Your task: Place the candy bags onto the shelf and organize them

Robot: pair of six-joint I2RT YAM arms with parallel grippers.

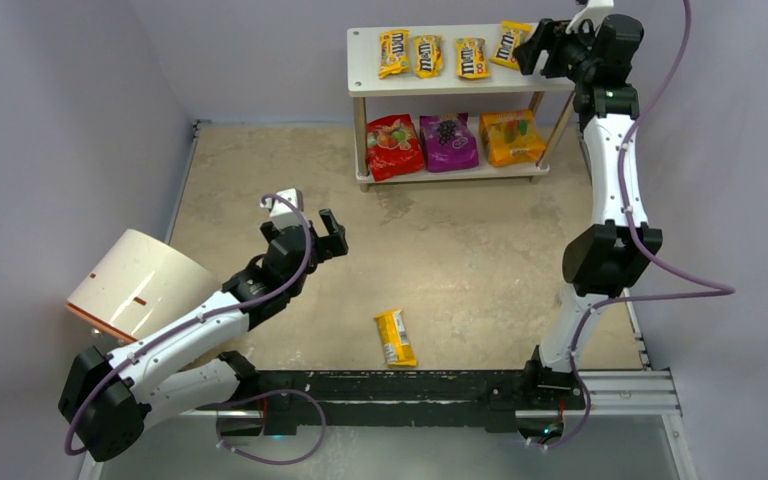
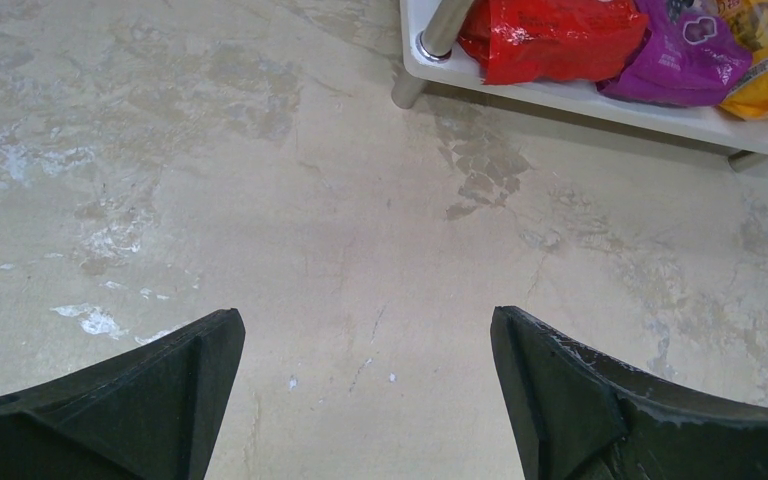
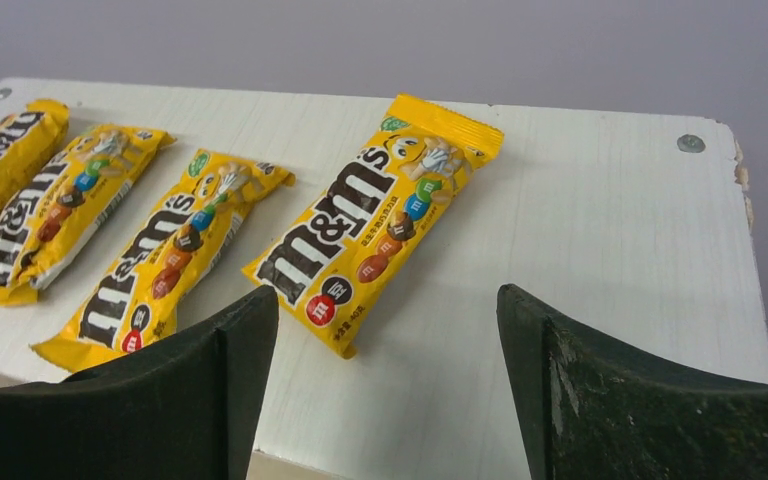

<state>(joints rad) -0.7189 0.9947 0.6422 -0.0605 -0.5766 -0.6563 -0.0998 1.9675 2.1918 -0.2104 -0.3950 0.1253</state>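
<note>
Where the bench meets the far wall, the shelf is seen: three pouches on lower tier, four yellow packets on top. Fifth packet is found by the near bench edge. Left claw and right claw are held apart, empty.

- The M&M's packets are shiny, crinkly yellow plastic.
- The red pouch is glossy plastic.
- The shelf top is smooth, matt white.
- The table is dull and scuffed.

Lavender walls, scuffed beige tabletop
</note>
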